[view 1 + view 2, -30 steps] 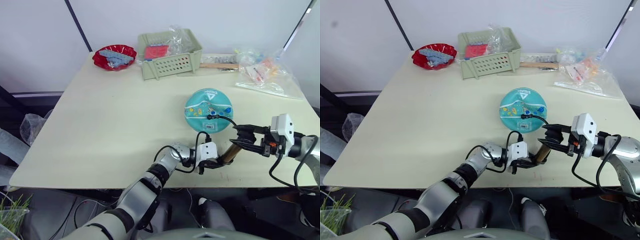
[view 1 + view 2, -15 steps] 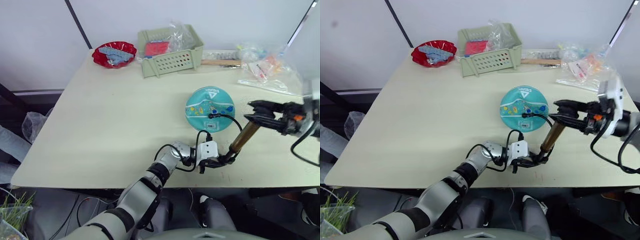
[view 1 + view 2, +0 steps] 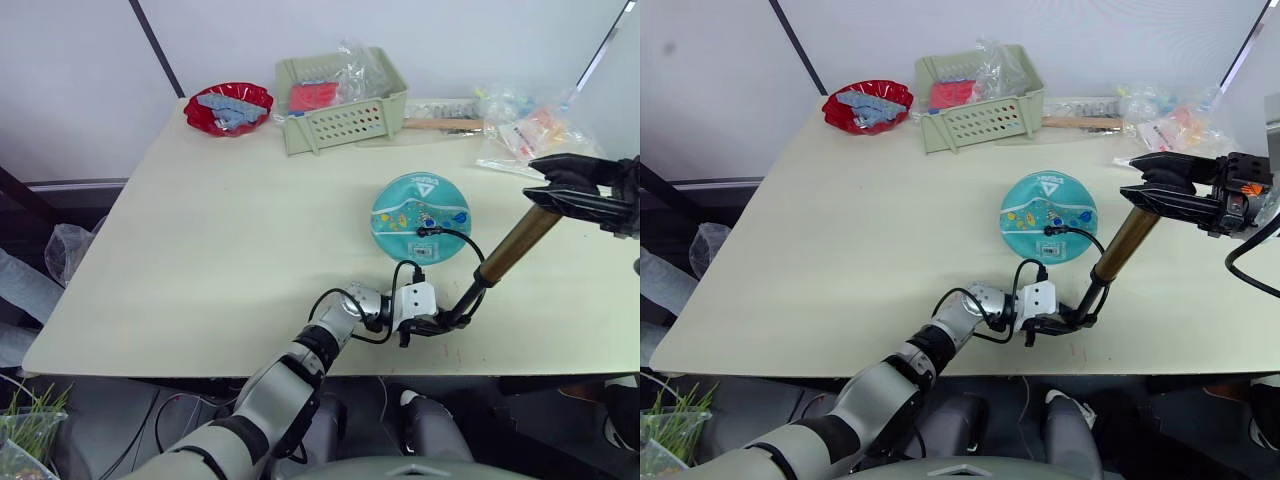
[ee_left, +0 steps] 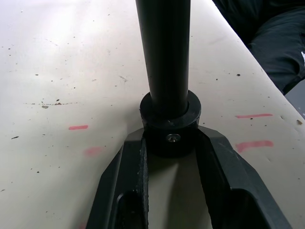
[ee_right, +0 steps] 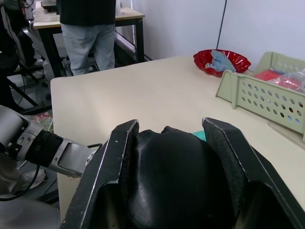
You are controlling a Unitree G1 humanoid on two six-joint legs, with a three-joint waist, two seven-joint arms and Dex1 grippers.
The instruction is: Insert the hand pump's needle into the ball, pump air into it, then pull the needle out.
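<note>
The teal ball [image 3: 421, 205] lies at the table's right middle. The needle's black angled fitting [image 3: 424, 232] sits on the ball's near side, its pin hidden, and the thin black hose [image 3: 455, 240] loops back to the hand pump. My left gripper [image 3: 440, 322] rests near the front edge, shut on the hand pump's black base collar [image 4: 169, 124]. From there a black rod and the bronze cylinder [image 3: 515, 245] slant up to the right. My right gripper [image 3: 556, 186] is raised beside the ball, shut on the pump's black handle [image 5: 176, 176].
A green basket [image 3: 340, 105] and a red bowl [image 3: 228, 108] stand at the back of the table. A wooden stick [image 3: 440, 124] and plastic bags [image 3: 530, 135] lie at the back right. A person [image 5: 88, 28] stands beyond the table's left side.
My right gripper has risen and moved right with the handle, drawing the pump out long and slanted. The left gripper, base, hose and ball have stayed put.
</note>
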